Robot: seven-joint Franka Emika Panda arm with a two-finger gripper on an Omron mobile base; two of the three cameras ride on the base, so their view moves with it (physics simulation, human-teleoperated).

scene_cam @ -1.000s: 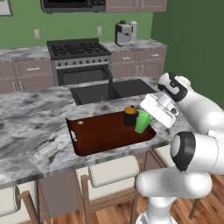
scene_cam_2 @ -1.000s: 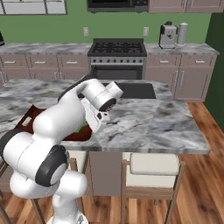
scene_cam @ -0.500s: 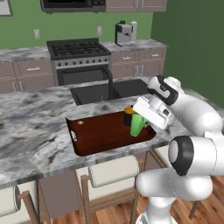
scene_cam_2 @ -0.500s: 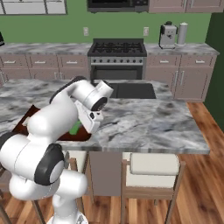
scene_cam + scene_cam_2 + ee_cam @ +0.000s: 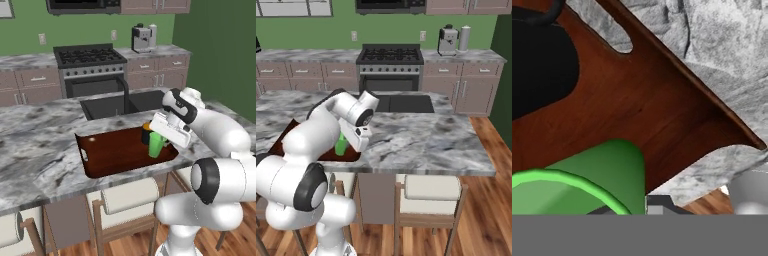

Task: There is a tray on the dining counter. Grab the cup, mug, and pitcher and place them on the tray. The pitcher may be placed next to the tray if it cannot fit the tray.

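Observation:
A bright green cup (image 5: 156,145) hangs slightly tilted, low over the right end of the dark reddish-brown tray (image 5: 112,152), and my gripper (image 5: 163,136) is shut on its rim. The hand view has the cup (image 5: 587,185) close up over the tray floor (image 5: 647,105). Just behind the cup, the black mug (image 5: 146,131) with an orange inside stands on the tray; it is the dark shape (image 5: 537,65) in the hand view. From the right, the cup (image 5: 341,145) peeks out beside the hand. A pale paper towel roll stands far off on the back counter.
The tray lies on the marbled dining counter (image 5: 35,150), near its front edge. A black sink (image 5: 107,105) with a faucet (image 5: 125,92) sits right behind the tray. Pale stools (image 5: 127,195) stand below the counter. A stove (image 5: 390,57) and coffee machine (image 5: 447,40) line the back wall.
The gripper has carried the green cup a little left and down, bringing it closer to the tray floor beside the mug. The mug and tray have stayed put.

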